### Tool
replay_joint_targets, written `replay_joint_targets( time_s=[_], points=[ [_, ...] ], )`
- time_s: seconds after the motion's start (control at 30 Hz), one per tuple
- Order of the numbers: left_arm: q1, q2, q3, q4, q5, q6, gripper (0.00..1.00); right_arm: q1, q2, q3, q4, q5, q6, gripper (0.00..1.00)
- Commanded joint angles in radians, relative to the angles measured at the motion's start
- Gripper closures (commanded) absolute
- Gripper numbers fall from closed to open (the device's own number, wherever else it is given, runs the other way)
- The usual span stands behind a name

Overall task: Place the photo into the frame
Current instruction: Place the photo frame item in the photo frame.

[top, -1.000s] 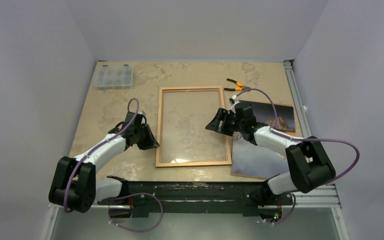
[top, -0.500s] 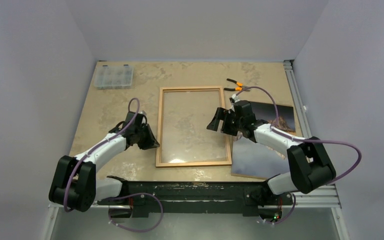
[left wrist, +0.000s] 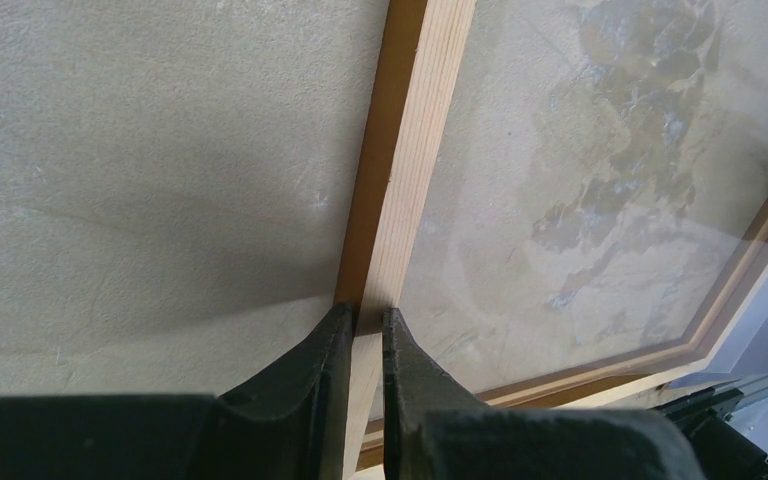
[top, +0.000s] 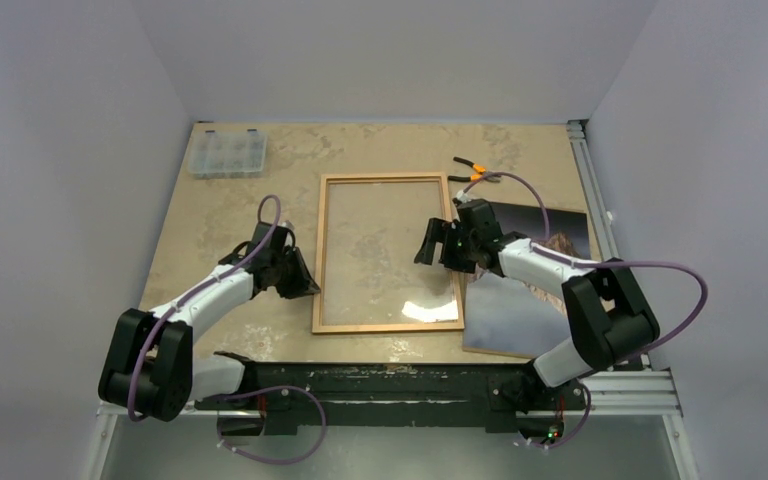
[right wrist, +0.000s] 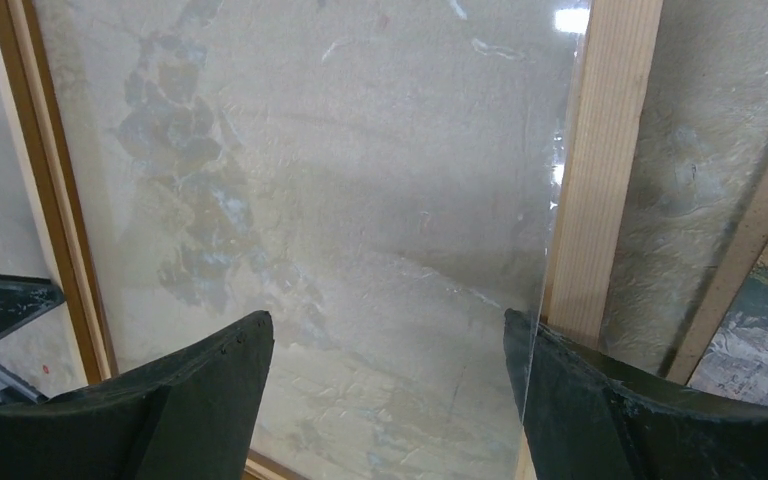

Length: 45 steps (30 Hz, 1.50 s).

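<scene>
The frame [top: 319, 255], thin light wood with a clear pane in it, lies flat mid-table. My left gripper [top: 305, 285] is shut on its left rail; in the left wrist view the rail [left wrist: 420, 150] runs between the closed jaws of the gripper [left wrist: 365, 320]. My right gripper [top: 440, 243] hangs open over the frame's right side. In the right wrist view, the gripper [right wrist: 388, 335] holds nothing, and the pane's edge shows beside the right rail [right wrist: 600, 150]. The photo [top: 520, 310], picture side up, lies right of the frame, partly under the right arm.
A clear compartment box [top: 226, 153] sits at the far left. Orange-handled pliers [top: 472, 171] lie beyond the frame's far right corner. A brown board edge [right wrist: 755, 235] shows beside the photo [right wrist: 760, 365]. A metal rail [top: 590, 190] borders the table's right side.
The right gripper's jaws have spread much wider and the gripper has shifted slightly lower, toward the pane. The bright reflection on the pane has moved rightward. The left gripper has not moved.
</scene>
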Motion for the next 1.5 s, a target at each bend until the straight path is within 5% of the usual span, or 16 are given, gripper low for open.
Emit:
replay_joint_targets(
  time_s=[0.0, 1.47],
  points=[
    [-0.019, 0.044, -0.021, -0.027, -0.067, 0.019, 0.9, 0.023, 0.02, 0.064, -0.031, 0.046, -0.027, 0.16],
    [-0.028, 0.046, -0.018, -0.034, -0.076, 0.019, 0.9, 0.078, 0.016, 0.16, -0.26, 0.338, -0.093, 0.13]
  ],
)
